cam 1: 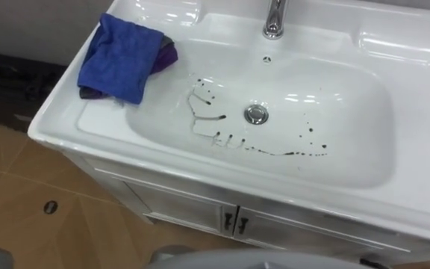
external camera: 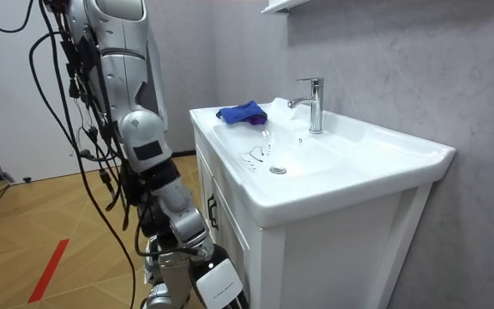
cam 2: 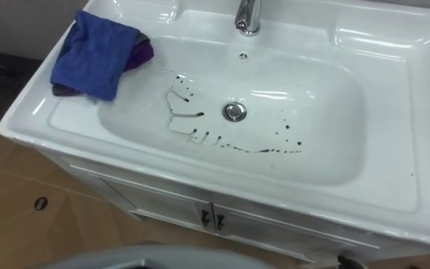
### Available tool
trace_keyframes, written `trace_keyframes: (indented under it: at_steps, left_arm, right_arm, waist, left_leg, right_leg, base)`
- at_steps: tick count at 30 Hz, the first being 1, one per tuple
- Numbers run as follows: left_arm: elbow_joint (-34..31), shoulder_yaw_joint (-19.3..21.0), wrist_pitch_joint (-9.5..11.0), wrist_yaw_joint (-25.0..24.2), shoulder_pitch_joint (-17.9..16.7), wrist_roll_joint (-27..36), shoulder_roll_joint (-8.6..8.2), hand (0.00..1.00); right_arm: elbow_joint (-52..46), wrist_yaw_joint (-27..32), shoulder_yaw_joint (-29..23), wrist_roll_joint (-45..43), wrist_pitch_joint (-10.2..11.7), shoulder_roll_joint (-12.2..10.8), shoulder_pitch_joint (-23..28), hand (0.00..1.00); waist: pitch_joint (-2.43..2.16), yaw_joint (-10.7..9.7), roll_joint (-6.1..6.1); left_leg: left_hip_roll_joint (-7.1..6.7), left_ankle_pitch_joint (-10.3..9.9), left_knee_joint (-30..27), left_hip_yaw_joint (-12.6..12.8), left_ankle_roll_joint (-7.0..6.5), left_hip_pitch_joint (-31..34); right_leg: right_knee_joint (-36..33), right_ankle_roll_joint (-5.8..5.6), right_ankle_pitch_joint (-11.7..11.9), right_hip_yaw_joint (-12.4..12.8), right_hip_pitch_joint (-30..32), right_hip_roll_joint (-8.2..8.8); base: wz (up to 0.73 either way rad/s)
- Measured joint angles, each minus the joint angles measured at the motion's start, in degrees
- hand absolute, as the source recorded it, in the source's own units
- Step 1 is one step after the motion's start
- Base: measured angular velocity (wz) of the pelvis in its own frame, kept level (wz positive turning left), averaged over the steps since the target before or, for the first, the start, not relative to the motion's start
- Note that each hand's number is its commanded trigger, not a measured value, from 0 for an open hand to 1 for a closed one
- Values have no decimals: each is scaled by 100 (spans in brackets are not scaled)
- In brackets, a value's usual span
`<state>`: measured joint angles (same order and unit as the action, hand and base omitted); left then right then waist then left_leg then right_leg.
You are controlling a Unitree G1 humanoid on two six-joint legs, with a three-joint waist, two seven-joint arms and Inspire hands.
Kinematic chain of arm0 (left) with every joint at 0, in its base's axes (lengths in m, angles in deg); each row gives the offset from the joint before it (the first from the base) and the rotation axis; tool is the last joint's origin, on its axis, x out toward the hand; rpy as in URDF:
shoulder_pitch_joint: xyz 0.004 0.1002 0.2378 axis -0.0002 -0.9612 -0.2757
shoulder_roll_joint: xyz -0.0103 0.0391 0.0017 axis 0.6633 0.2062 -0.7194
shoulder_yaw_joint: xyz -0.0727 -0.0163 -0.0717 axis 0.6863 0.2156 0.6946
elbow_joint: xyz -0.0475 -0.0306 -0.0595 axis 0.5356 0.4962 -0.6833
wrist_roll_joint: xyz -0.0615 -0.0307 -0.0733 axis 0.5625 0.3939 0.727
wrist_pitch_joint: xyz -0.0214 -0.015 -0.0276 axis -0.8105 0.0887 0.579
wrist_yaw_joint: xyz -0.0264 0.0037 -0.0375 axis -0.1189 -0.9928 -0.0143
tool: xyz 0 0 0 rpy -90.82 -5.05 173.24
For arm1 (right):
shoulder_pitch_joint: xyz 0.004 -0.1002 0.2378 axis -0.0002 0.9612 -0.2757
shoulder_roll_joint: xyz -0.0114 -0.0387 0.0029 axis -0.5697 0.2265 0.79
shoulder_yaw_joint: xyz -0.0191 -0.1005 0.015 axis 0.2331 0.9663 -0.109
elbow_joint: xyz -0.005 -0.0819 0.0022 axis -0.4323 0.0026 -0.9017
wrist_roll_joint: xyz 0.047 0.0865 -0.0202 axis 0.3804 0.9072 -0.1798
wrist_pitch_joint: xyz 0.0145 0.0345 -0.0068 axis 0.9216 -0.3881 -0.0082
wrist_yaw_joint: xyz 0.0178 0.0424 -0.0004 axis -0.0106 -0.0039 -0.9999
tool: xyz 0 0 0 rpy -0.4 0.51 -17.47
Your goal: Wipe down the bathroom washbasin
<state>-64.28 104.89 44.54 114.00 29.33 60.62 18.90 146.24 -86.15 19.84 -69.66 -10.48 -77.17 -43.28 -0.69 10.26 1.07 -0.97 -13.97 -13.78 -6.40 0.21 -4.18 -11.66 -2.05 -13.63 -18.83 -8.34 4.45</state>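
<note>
The white basin (cam 1: 416, 187) has dark streaks and spots (cam 1: 213, 118) around its metal drain (cam 1: 256, 113). More dark spots (cam 1: 308, 138) run toward the right of the bowl. A folded blue cloth (cam 1: 118, 56) lies on the basin's back left rim, over a darker purple piece; in the room view the blue cloth (external camera: 241, 112) shows at the far end. I stand at the basin's front, upright. My right hand (external camera: 217, 279) hangs low beside the cabinet, away from the cloth.
A chrome faucet (cam 1: 275, 19) stands at the basin's back middle. Below is a white cabinet with two small dark door handles (cam 1: 234, 222). The tiled floor to the left has a round floor drain (cam 1: 50, 208). A grey wall is behind the basin.
</note>
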Motion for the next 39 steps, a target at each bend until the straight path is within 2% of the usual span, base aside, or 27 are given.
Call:
trace_keyframes:
  at_steps: [2, 6, 12, 18, 21, 27, 31, 33, 39]
  left_arm:
    - [-252, 1, 27, 83, 20, 1, 95, 0]
    - [-487, 1, 212, 125, 101, -14, 120, 0]
    - [-719, -12, 217, 121, 88, -99, 121, 0]
    - [-1007, -122, 219, -3, 73, -1027, 121, 0]
    - [-1096, -294, 218, -148, 74, -1452, 120, 0]
    - [-1101, -802, 207, -407, 76, -2070, 117, 0]
    - [-1101, -1029, 163, -613, 190, -2453, 117, 0]
    - [-1101, -1072, 159, -651, 226, -2497, 117, 0]
    - [-1091, -1219, 103, -780, 316, -2571, 109, 0]
  right_arm:
    - [-9, 9, 4, 3, 95, 0, 17, 0]
    - [-16, -2, 2, 3, 263, -4, 37, 0]
    - [13, -135, 16, -10, 308, -3, 96, 0]
    - [27, -245, 24, -162, 313, -4, 87, 0]
    - [42, -293, 48, -233, 308, -2, 70, 0]
    - [35, -300, 49, -209, 309, -28, 34, 0]
    - [28, -299, 49, -215, 311, -33, 36, 0]
    - [8, -296, 48, -216, 320, -33, 4, 0]
    - [15, -316, 50, -218, 359, -33, -6, 0]
  waist:
    - [8, -13, 25]
    - [37, -68, 75]
    - [48, -201, 88]
    - [65, -275, 84]
    - [65, -316, 89]
    - [69, -539, 96]
    - [74, -631, 113]
    - [86, -686, 127]
    - [99, -717, 119]
  left_leg:
    - [6, 0, 18, 24, -1, -23]
    - [5, 0, 32, 8, -1, -56]
    - [6, 0, 53, 5, -1, -84]
    - [5, 0, 73, 8, -3, -110]
    - [12, 0, 91, 9, -3, -145]
    - [21, 0, 101, 9, -4, -164]
    - [25, 0, 97, 32, -3, -161]
    - [30, 0, 98, 77, -3, -156]
    - [63, 0, 115, 422, -3, -200]
  right_leg:
    - [-12, 0, 0, 63, 17, -8]
    - [-20, 0, 0, 123, 26, -10]
    - [-91, 3, -2, 177, 80, -9]
    - [-95, 11, -6, 314, 101, -28]
    - [-98, 13, -5, 330, 94, -34]
    - [-3, 25, 4, 307, 11, -55]
    - [8, 26, 6, 319, 21, -60]
    - [9, 26, 6, 320, 28, -60]
    - [-5, 26, 6, 477, 62, -61]
  base:
    - [-13]
    - [-10]
    - [-6]
    - [-8]
    - [-2]
    - [2]
    - [-1]
    - [-2]
    - [-13]
